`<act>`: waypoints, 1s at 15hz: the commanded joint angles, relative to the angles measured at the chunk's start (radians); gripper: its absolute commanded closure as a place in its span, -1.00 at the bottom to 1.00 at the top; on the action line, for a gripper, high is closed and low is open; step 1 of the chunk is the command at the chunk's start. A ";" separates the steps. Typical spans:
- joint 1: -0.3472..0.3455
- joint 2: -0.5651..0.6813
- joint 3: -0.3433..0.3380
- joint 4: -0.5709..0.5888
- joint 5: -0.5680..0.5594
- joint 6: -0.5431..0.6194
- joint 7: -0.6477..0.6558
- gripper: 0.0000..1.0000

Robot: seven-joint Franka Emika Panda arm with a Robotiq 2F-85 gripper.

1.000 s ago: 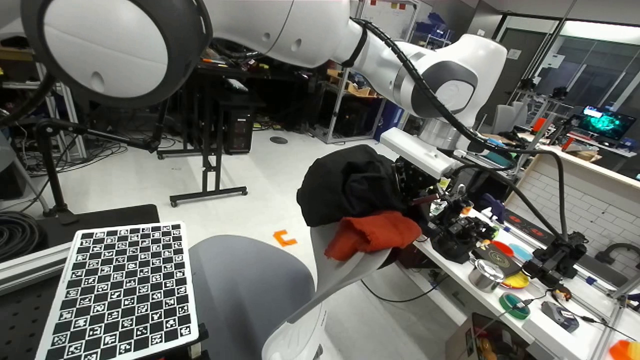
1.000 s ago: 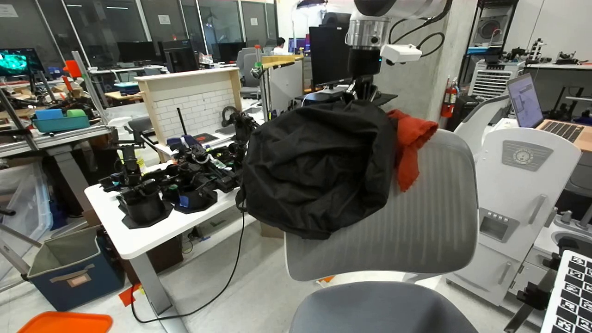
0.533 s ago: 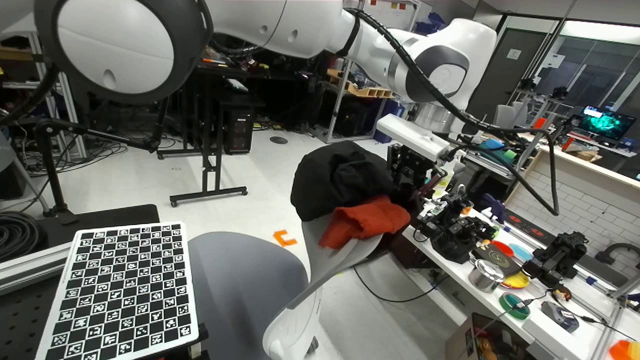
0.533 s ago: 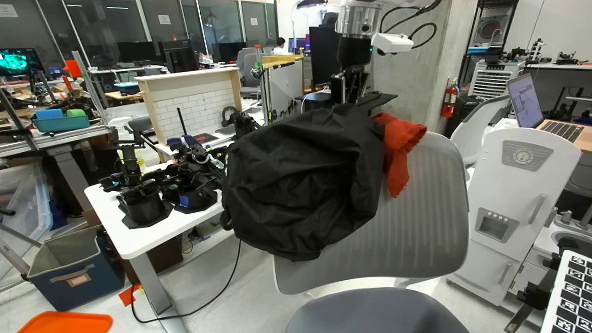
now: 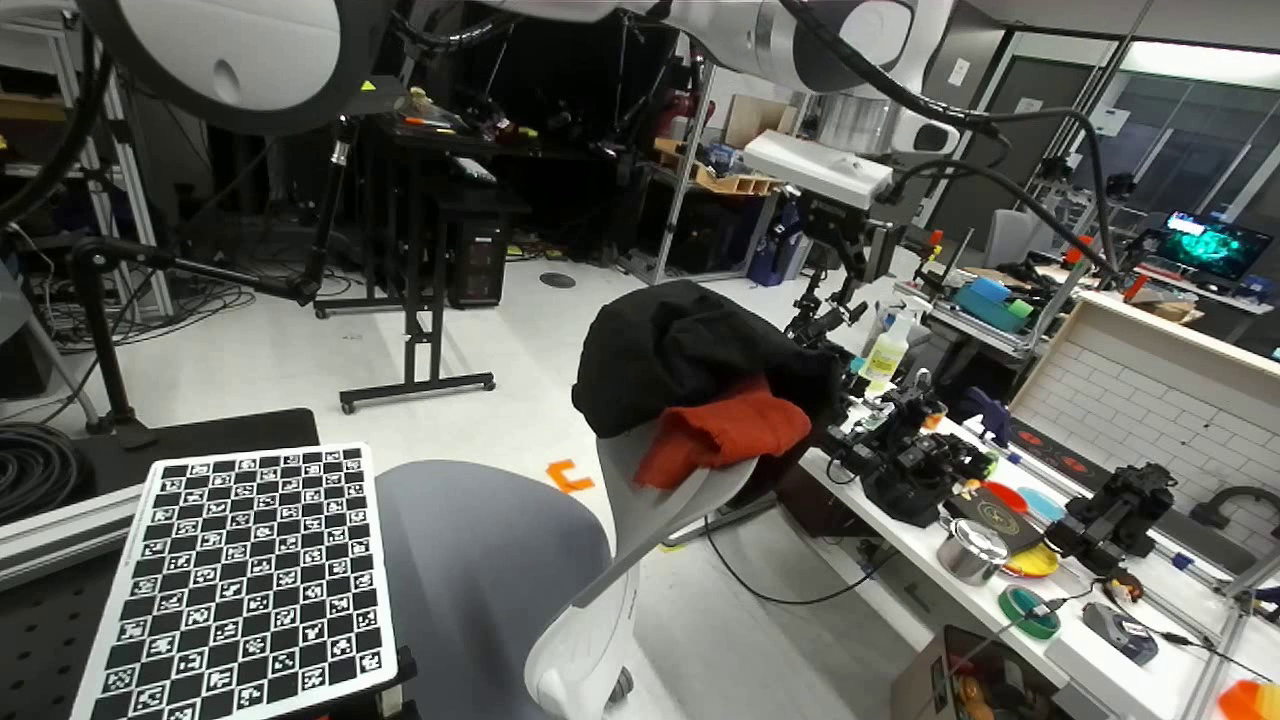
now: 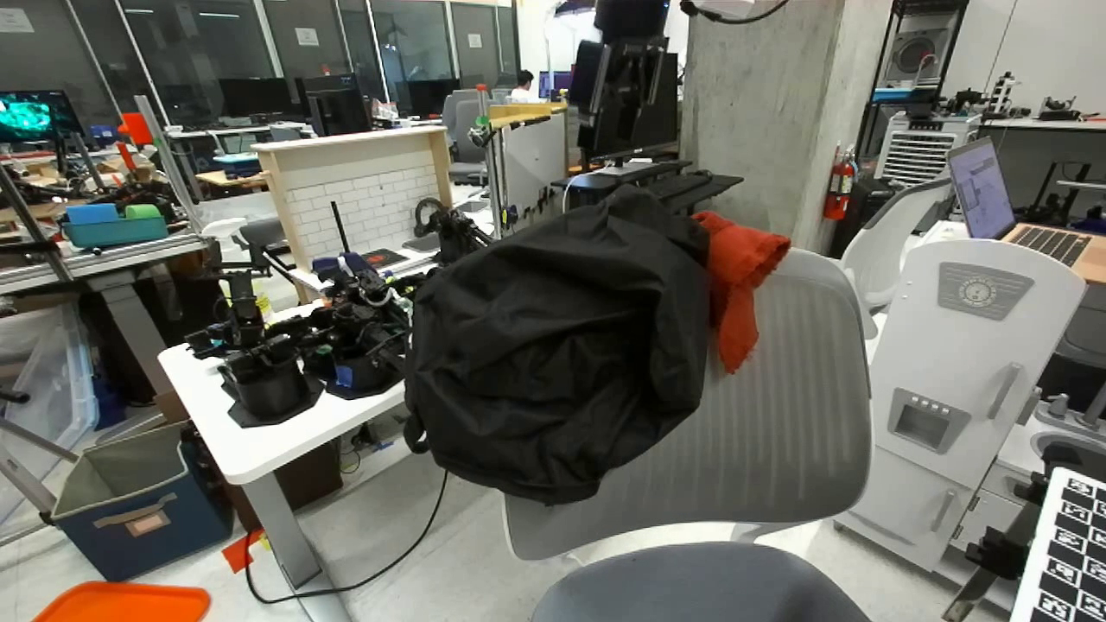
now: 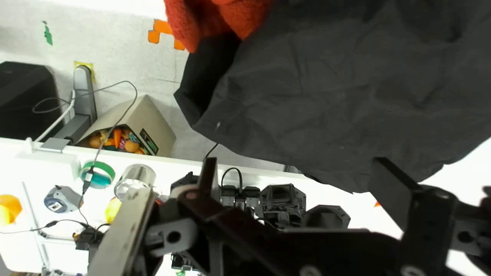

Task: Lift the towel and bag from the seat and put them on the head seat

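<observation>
A black bag [image 5: 650, 350] [image 6: 553, 354] [image 7: 345, 88] hangs over the top of the grey chair back, the head seat [image 6: 786, 389]. Beside it the red towel [image 5: 740, 425] [image 6: 739, 276] [image 7: 226, 19] is draped over the same top edge, partly tucked against the bag. Below, the grey seat [image 5: 490, 560] [image 6: 700, 587] bears neither of them. My gripper [image 7: 296, 166] stands above and behind the chair back, apart from both cloths. Its jaws are spread wide with nothing between them; in the wrist view the bag lies beyond the fingertips.
A white table [image 6: 259, 462] with several black robot arms [image 6: 268, 380] stands beside the chair, a metal pot [image 5: 972, 550] on it. A checkered board [image 5: 250, 570] is near the seat. A fabric bin [image 6: 138, 501] and a toy fridge [image 6: 968, 380] flank the scene.
The gripper has opened, let go of the bag and risen away from it. Bag, towel and chair have shifted slightly left in both exterior views, and the bag hangs a little lower.
</observation>
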 commanded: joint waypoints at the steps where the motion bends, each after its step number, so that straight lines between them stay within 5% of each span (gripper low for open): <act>1: 0.037 -0.039 0.002 -0.005 -0.013 -0.028 -0.006 -1.00; 8: 0.161 -0.078 0.007 -0.079 -0.019 -0.021 -0.009 -1.00; 15: 0.343 -0.157 0.000 -0.306 -0.102 0.049 -0.028 -1.00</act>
